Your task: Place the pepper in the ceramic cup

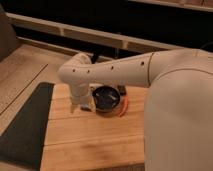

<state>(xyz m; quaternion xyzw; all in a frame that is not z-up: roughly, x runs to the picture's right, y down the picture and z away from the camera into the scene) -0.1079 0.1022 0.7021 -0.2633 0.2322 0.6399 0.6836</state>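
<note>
The pepper [124, 106] is a small curved orange-red piece lying on the wooden table [90, 137], touching or just off the right side of the dark round bowl [106, 98]. My gripper [81, 106] hangs from the white arm [115, 70] well above the table, just left of the bowl and a bowl's width away from the pepper. The ceramic cup does not show; it is hidden or out of view.
A small dark item [121, 90] lies behind the bowl on the right. A dark mat [25, 125] covers the floor left of the table. My white body [180, 120] fills the right side. A railing [75, 32] runs along the back.
</note>
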